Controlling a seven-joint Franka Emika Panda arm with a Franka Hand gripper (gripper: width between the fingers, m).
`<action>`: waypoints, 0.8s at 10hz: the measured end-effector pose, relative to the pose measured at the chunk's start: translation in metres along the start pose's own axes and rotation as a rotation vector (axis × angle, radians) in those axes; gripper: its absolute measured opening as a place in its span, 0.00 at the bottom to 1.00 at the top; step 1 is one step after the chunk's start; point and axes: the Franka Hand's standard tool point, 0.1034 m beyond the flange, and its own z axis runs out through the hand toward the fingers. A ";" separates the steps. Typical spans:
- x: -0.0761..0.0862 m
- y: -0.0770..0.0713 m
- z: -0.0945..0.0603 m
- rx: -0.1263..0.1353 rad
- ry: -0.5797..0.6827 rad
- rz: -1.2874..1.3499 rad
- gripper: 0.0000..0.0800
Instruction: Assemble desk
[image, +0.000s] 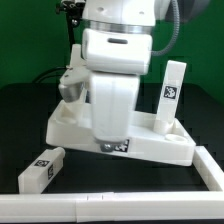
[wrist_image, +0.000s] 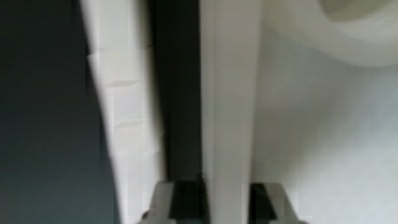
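Note:
The desk's white tabletop (image: 150, 140) is held tilted above the middle of the black table. One leg (image: 173, 92) with a black-and-white tag stands upright in its corner at the exterior view's right. A second upright piece (image: 69, 86), at the back left, is part of the arm. Another leg (image: 42, 170) lies loose at the front left. My gripper (image: 112, 143) is down at the tabletop's front edge. In the wrist view my gripper (wrist_image: 228, 196) is shut on a thin white wall of the tabletop (wrist_image: 228, 100). A round socket (wrist_image: 356, 18) shows beside it.
A low white barrier (image: 100, 207) runs along the front of the table and turns up the exterior view's right side (image: 210, 168). The robot's big white body (image: 118, 50) hides the middle and back of the tabletop. A white strip with notches (wrist_image: 116, 100) runs beside the gripped wall.

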 end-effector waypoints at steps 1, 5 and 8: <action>-0.004 -0.004 0.002 0.006 -0.010 -0.005 0.07; 0.002 -0.003 0.011 0.010 -0.018 0.076 0.07; 0.015 0.005 0.028 -0.005 -0.019 0.088 0.07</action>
